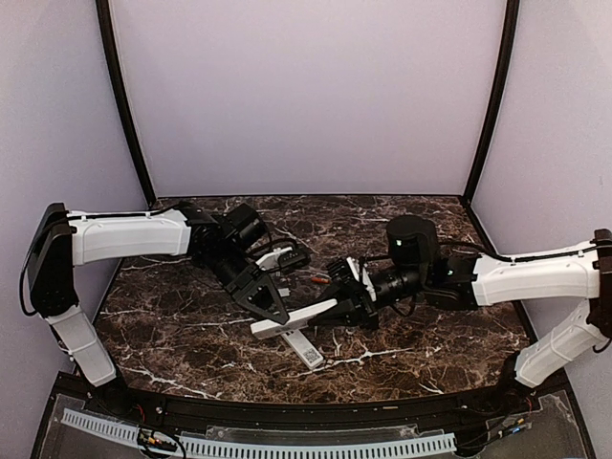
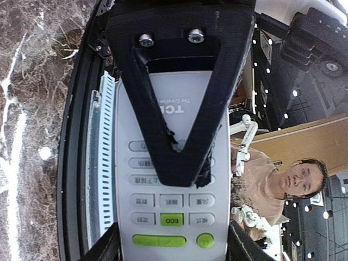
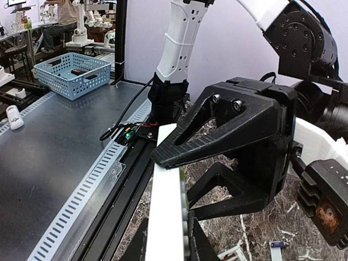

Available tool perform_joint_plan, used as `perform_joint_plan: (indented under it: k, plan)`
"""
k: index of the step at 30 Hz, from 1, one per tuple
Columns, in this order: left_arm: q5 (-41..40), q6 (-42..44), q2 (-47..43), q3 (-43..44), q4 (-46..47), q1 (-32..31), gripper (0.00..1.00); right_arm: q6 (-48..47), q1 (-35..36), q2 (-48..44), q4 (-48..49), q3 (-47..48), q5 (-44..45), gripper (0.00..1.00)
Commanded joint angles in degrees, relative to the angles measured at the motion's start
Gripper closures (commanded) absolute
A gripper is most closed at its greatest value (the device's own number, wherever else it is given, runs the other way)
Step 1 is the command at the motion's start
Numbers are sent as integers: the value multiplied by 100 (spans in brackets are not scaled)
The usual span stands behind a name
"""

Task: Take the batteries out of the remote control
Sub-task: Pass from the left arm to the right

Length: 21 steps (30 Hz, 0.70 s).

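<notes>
A white remote control (image 1: 295, 320) is held above the table between both grippers. My left gripper (image 1: 273, 308) is shut on its near-left part; in the left wrist view one black finger (image 2: 182, 136) lies across the button face of the remote (image 2: 171, 217). My right gripper (image 1: 346, 304) is shut on the other end. In the right wrist view the remote (image 3: 166, 217) shows edge-on between my right gripper's (image 3: 168, 247) fingers. A small orange-red battery (image 1: 319, 279) lies on the table behind the remote. The battery compartment is hidden.
A small white cover plate (image 1: 308, 352) lies on the dark marble table (image 1: 191, 335) in front of the remote. Another white piece (image 1: 283, 256) lies behind the left gripper. A small blue-and-white object (image 3: 278, 246) lies on the marble below the left gripper.
</notes>
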Motion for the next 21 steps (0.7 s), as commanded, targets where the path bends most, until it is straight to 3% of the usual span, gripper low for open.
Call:
perform_joint_plan:
  k: [1, 3, 6, 7, 8, 10, 17, 21]
  plan:
    - [28, 208, -135, 154, 92, -19, 84, 297, -6, 121, -70, 294, -132, 92]
    - [1, 193, -130, 146, 125, -19, 80, 307, -13, 164, -162, 353, -157, 99]
    - [-73, 134, -182, 125, 229, -19, 70, 377, -48, 163, -108, 311, -157, 100]
    - [-192, 113, -200, 109, 261, -19, 55, 446, -56, 142, -48, 273, -163, 100]
    - [-276, 26, -279, 87, 378, -10, 47, 526, -77, 122, 41, 232, -170, 100]
    - [-624, -223, -506, -48, 807, 13, 23, 772, -138, 54, 195, 140, -172, 100]
    - [-1998, -1451, -2016, -1118, 3181, 677, 3, 1797, -554, -66, 317, -78, -105, 100]
    - [-2660, -1387, -2411, -1293, 3325, 736, 1, 2828, -832, -113, 1046, -307, 18, 100]
